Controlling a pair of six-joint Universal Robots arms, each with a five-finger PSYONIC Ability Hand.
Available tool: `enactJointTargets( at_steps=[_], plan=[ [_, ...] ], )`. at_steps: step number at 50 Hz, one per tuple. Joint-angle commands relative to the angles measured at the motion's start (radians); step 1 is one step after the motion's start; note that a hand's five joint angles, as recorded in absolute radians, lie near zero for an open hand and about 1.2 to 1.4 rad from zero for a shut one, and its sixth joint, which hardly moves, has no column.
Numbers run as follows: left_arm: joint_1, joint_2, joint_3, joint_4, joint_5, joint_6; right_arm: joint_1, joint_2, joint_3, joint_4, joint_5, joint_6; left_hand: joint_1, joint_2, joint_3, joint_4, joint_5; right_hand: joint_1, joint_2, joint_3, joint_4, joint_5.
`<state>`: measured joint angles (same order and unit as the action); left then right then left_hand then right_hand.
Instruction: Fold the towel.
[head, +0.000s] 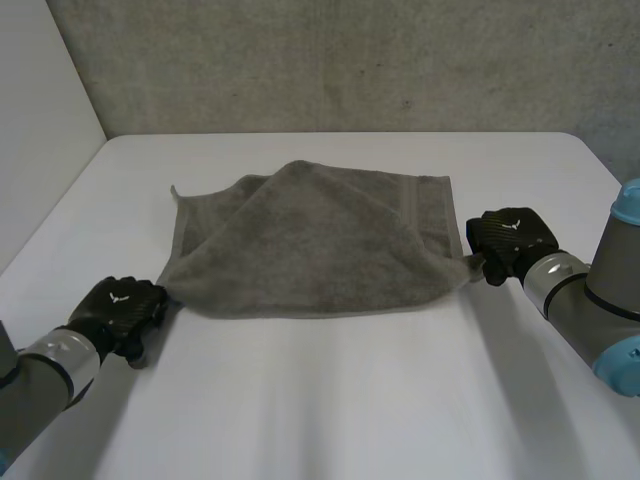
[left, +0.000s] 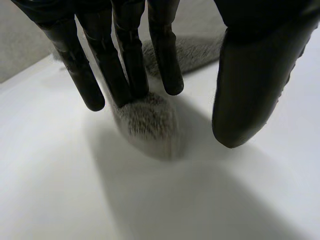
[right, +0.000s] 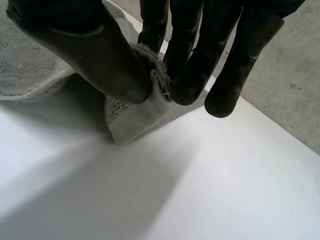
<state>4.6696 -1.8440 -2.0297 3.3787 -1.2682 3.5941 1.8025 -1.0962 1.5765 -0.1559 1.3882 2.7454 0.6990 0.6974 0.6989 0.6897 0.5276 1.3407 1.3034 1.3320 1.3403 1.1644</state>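
The right hand (right: 95, 55) had its thumb and fingers closed on one corner of the towel (right: 132, 117). The pinched tip was hidden between them, and a flat woven band showed on the fold hanging just below. The left hand (left: 127, 55) held its fingers straight over the other near corner. A fuzzy tip poked out under the fingertips (left: 95, 100), and the thumb stood apart, not touching the cloth. Whether the fingers pressed the cloth or merely brushed it could not be made out.

In the head view the left hand (head: 120, 312) and the right hand (head: 512, 238) each sat at a near corner of the single grey terry towel (head: 320, 250). It lay mid-table with a flap folded over, covering most of the lower layer. There was one smooth white table (head: 350, 400), with a rough concrete wall (head: 350, 60) behind.
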Motion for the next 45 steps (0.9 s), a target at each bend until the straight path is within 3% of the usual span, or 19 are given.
enactJointTargets(
  at_steps=[1, 23, 34, 40, 45],
  plan=[
    [0.000, -0.086, 0.086, 0.065, -0.075, -0.002, 0.000, -0.001, 0.003, -0.001, 0.000, -0.001, -0.004, -0.002, -0.004, 0.005, -0.007, 0.056, 0.093, 0.064, 0.056, 0.057],
    [0.001, -0.170, 0.134, 0.344, -0.096, 0.006, 0.000, 0.016, 0.010, -0.002, 0.002, -0.032, -0.001, 0.001, -0.001, 0.008, -0.004, 0.056, 0.093, 0.064, 0.056, 0.057],
    [0.003, -0.198, 0.154, 0.340, -0.099, 0.052, 0.000, 0.018, 0.010, -0.002, 0.002, -0.036, 0.013, 0.015, 0.014, 0.023, 0.010, 0.056, 0.093, 0.064, 0.056, 0.057],
    [0.001, -0.207, 0.149, 0.330, -0.089, 0.051, 0.000, 0.016, 0.007, -0.002, 0.000, -0.036, 0.160, 0.162, 0.160, 0.170, 0.157, 0.056, 0.093, 0.064, 0.056, 0.057],
    [0.001, -0.212, 0.141, 0.258, -0.085, 0.052, -0.002, 0.012, 0.002, -0.002, 0.006, -0.033, 0.122, 0.124, 0.122, 0.132, 0.119, 0.056, 0.093, 0.064, 0.056, 0.057]
  ],
)
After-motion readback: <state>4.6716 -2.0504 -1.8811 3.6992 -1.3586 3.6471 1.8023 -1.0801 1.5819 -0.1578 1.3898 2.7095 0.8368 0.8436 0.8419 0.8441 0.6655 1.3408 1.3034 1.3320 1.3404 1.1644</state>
